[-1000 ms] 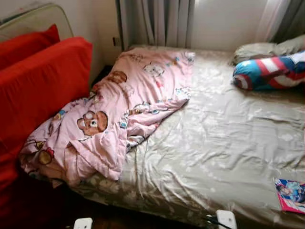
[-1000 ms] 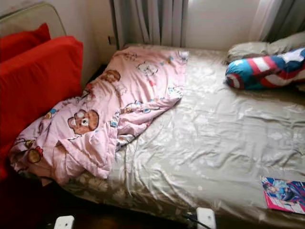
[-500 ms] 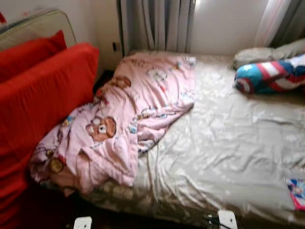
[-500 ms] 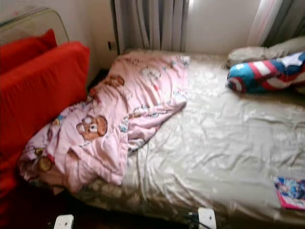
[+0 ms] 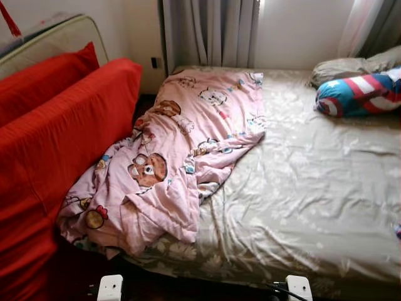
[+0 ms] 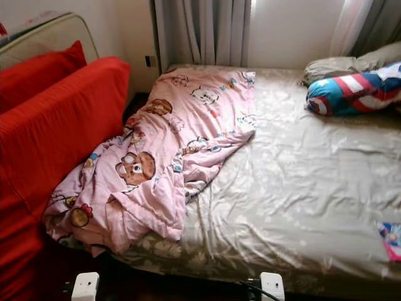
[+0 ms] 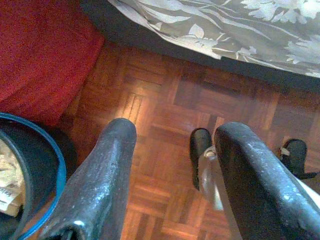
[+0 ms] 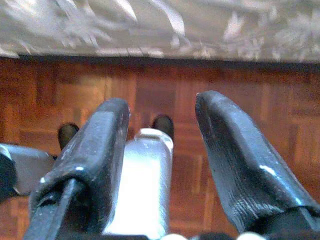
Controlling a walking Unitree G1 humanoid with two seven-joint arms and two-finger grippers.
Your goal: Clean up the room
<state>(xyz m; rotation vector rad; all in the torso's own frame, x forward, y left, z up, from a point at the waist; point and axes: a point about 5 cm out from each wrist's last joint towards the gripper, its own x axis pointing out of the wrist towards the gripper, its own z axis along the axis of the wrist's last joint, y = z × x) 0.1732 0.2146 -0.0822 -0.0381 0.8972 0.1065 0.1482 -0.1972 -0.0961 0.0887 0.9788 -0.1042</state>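
- Pink blanket [image 5: 169, 157] crumpled on left half of bed [image 5: 313, 188], lower end sagging over bed edge toward red sofa [image 5: 56, 138].
- Blue-red-white pillow [image 5: 360, 94] at far right of bed, grey pillow [image 5: 341, 66] just behind it, touching.
- Magazine [image 6: 391, 239] at near right bed edge, cut off by frame in right eye view.
- Whole scene shifted right and slightly down versus a second ago: camera turn to the left, not moved things. Blanket now nearer centre, more sofa in view, magazine sliding out of frame.
- Blanket folds, pillows, magazine unchanged on bed; nothing tidied yet.
- Likely meaning: lining up on blanket as first item, magazine left for later. Judgement only.
- Left gripper [image 7: 172, 170] hanging over parquet floor [image 7: 160, 100], fingers wide apart, nothing held; blue-rimmed bin [image 7: 30, 180] beside it, sofa and bed edge beyond.
- Right gripper [image 8: 160, 150] also over floor by bed edge, fingers spread, empty.
- Both arms idle, at about bed-top height or above; white parts at bottom of eye views [image 5: 110, 288] too cropped to tell what.
- Next move probably needs a step closer and an arm moved forward to reach blanket; loose fabric may drag or slip off bed edge.
- Task at very start.
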